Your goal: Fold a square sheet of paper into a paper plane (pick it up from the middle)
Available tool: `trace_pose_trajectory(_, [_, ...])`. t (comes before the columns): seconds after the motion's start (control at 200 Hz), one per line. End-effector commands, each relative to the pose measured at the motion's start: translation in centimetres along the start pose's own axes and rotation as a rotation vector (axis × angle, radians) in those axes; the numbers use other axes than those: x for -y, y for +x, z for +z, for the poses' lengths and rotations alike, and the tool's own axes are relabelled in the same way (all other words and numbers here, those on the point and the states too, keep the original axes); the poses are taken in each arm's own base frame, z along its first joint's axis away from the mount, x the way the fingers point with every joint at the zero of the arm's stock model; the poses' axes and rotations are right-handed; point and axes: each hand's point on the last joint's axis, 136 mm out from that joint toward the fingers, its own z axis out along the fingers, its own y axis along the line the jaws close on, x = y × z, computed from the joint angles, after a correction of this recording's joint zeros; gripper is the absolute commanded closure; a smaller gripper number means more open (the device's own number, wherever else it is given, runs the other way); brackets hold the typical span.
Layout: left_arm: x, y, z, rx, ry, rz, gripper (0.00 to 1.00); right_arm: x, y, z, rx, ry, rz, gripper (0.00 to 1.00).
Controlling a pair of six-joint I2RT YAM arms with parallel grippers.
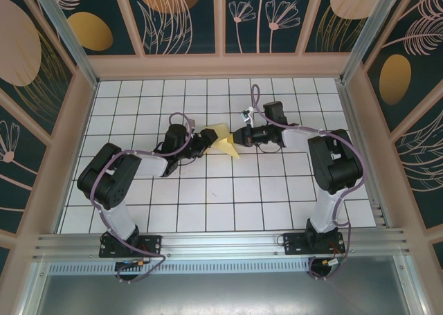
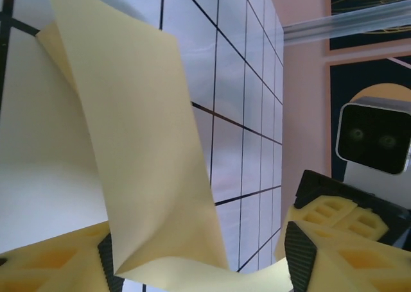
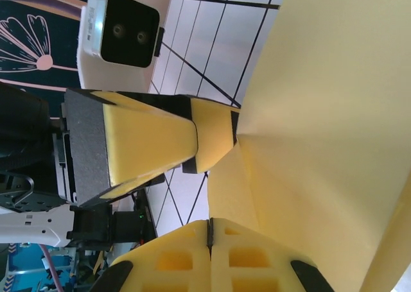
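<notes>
Yellow moulded fingers of the right gripper (image 3: 209,226), hollow-pocketed and tipped with black pads, are pressed together along a thin dark seam. They nip the pale yellow sheet of thin paper (image 3: 321,131) where it comes down to meet them. That paper is matte, smooth and unmarked, bent into broad curved flaps with one soft crease.

In its own wrist view the left gripper (image 2: 202,263) stands well open. Its two yellow fingers are apart with their black pads facing inward, and the sheet's folded lower edge runs across the gap from one pad to the other. Whether either pad presses it I cannot tell.

From above, the sheet is held up rather than lying flat, between the two grippers near the middle of the white tiled table (image 1: 208,204). There it reads as a rough triangle. Its long axis runs from far left to near right, and its sharpest corner points near and right.

Bare tiles with dark grid lines lie on every side of it, with several rows toward the far wall and several more back to the ribbed aluminium rail (image 1: 221,242). Peach-coloured frame walls (image 1: 221,66) with dark floral panels close the far, left and right edges. The black elbow of the left arm (image 1: 107,176) and that of the right arm (image 1: 336,159) each sit near a side wall.
</notes>
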Motion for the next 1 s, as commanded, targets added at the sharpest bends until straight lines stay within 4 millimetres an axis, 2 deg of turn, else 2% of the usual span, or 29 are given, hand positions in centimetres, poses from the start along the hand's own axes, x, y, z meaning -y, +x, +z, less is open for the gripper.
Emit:
trace_pose_trajectory(0.0, [0.9, 0.2, 0.1, -0.006, 0.055, 0.005, 0.4, -0.9, 0.3, -0.3, -0.006, -0.043, -0.026, 0.99])
trace_pose_trajectory(0.205, [0.1, 0.1, 0.1, 0.007, 0.02, 0.002, 0.59, 0.2, 0.4, -0.3, -0.001, 0.006, -0.012, 0.97])
trace_pose_trajectory(0.31, [-0.5, -0.1, 0.1, 0.018, -0.013, 0.005, 0.71, 1.1, 0.3, -0.4, 0.009, 0.053, -0.004, 0.94])
trace_pose_trajectory(0.42, [-0.7, -0.1, 0.1, 0.019, -0.027, 0.009, 0.79, 1.9, 0.2, -0.5, 0.018, 0.102, -0.003, 0.89])
trace_pose_trajectory(0.741, [-0.3, -0.2, 0.0, 0.022, -0.018, 0.019, 0.76, 4.3, -0.2, -1.0, 0.048, 0.25, 0.011, 0.83])
trace_pose_trajectory(0.851, [-0.6, -0.3, 0.0, 0.026, -0.03, 0.021, 0.8, 4.7, -0.7, -1.4, 0.072, 0.303, 0.005, 0.78])
trace_pose_trajectory(0.991, [-0.7, -0.4, 0.1, 0.029, -0.039, 0.024, 0.85, 4.2, -1.5, -2.0, 0.121, 0.38, -0.054, 0.71])
